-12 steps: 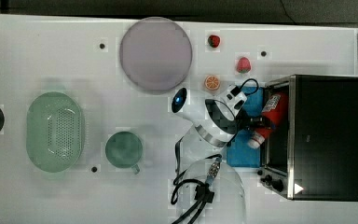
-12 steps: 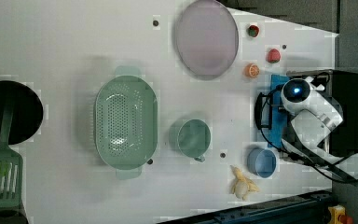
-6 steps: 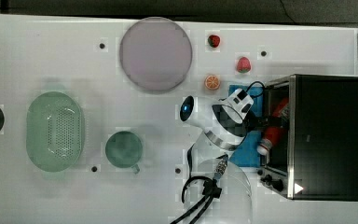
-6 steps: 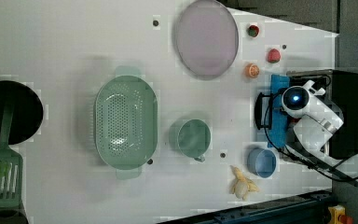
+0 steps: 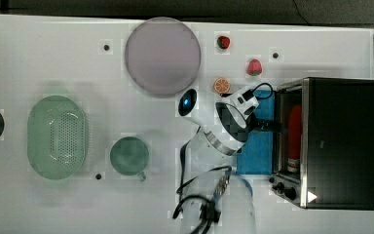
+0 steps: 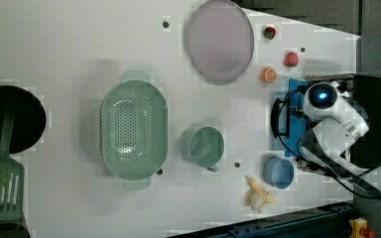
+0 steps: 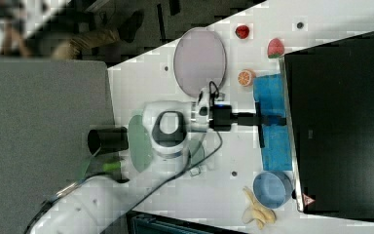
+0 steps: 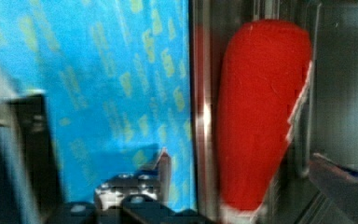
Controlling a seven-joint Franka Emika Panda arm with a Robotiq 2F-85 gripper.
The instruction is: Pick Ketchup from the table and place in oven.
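Colander [image 5: 57, 137]: at the top view's left you have one oval, pale green plastic basket, perforated all over.
Cup [image 5: 129, 156]: one round green mug, smooth, with a small handle.
Plate [image 5: 162, 55]: one broad, flat, matte lilac disc.
Table [image 5: 53, 58]: white and smooth, with small dark round holes.
Fruit: two red strawberries [image 5: 223, 42] and one orange slice [image 5: 221, 86].
Gripper [image 5: 272, 126]: your black jaws stand wide apart over the blue oven door [image 5: 258, 158], holding nothing.
Ketchup [image 5: 294, 136]: one matte red tapered bottle, lying inside the oven, free of the jaws.
Oven [image 5: 343, 141]: one boxy black cabinet with silver trim, door folded open.
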